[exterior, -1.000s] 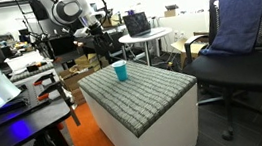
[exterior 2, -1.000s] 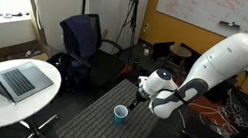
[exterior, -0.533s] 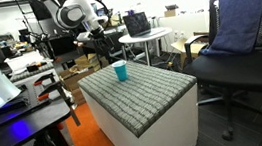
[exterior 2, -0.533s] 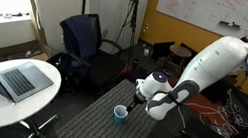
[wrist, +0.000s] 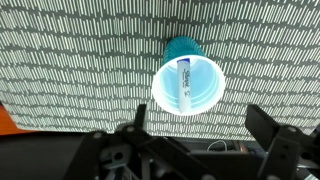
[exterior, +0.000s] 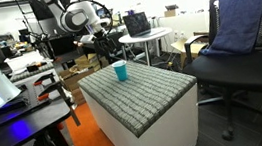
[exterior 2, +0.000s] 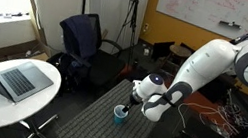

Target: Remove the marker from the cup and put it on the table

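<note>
One grey-topped table [exterior: 143, 90] fills your workspace, and one Franka arm [exterior 2: 211, 63] reaches over it. One gripper [wrist: 198, 128] hangs above the cup [wrist: 187, 80] with its fingers spread wide, pinching nothing. That single teal cup stands upright on the table top, open end towards your wrist camera. One marker [wrist: 184, 84], pale-bodied, is inside the cup, probably leaning on its wall. Compared with a second ago, your arm has swung nearer the cup; cup and marker have not moved.
</note>
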Tool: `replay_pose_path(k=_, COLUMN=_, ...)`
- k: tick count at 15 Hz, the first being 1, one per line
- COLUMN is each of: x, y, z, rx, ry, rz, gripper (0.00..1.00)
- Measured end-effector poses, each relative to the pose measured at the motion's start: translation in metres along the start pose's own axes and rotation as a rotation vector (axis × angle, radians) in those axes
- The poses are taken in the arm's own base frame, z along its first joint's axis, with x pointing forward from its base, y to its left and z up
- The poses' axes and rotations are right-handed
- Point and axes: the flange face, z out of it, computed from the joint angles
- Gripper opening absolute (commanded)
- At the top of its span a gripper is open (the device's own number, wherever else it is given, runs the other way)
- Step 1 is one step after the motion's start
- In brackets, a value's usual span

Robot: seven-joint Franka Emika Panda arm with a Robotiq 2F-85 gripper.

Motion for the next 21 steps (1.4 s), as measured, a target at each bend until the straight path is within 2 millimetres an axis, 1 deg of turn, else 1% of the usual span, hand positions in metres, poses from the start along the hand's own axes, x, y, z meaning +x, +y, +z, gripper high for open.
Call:
replay_pose_path(k=8, x=0.005, y=0.005, z=0.024, rx=0.001, ry=-0.005, rz=0.008, gripper=1.0)
replay_pose_path(k=9, x=0.006, y=0.006, z=0.027, rx=0.001, ry=-0.005, rz=0.009, gripper=0.97)
replay_pose_path(k=10, x=0.007, y=0.007, z=0.03, rx=0.001, ry=-0.006, rz=0.011, gripper=0.91)
replay_pose_path(k=11, x=0.008, y=0.007, z=0.033, rx=0.002, ry=-0.007, rz=0.012, gripper=0.88)
replay_pose_path(k=13, x=0.009, y=0.007, z=0.039, rx=0.006, ry=-0.009, rz=0.013, gripper=0.78)
replay_pose_path(k=14, x=0.009, y=0.006, z=0.042, rx=0.009, ry=-0.01, rz=0.014, gripper=0.78)
replay_pose_path(k=16, x=0.01, y=0.004, z=0.047, rx=0.013, ry=-0.013, rz=0.013, gripper=0.69)
replay_pose_path(k=17, x=0.01, y=0.004, z=0.05, rx=0.014, ry=-0.014, rz=0.012, gripper=0.68)
replay_pose_path(k=18, x=0.01, y=0.004, z=0.052, rx=0.015, ry=-0.016, rz=0.012, gripper=0.59)
replay_pose_path(k=19, x=0.011, y=0.003, z=0.054, rx=0.015, ry=-0.016, rz=0.012, gripper=0.61)
replay_pose_path(k=20, x=0.011, y=0.003, z=0.056, rx=0.015, ry=-0.017, rz=0.012, gripper=0.6)
replay_pose_path(k=21, x=0.011, y=0.003, z=0.057, rx=0.016, ry=-0.018, rz=0.012, gripper=0.54)
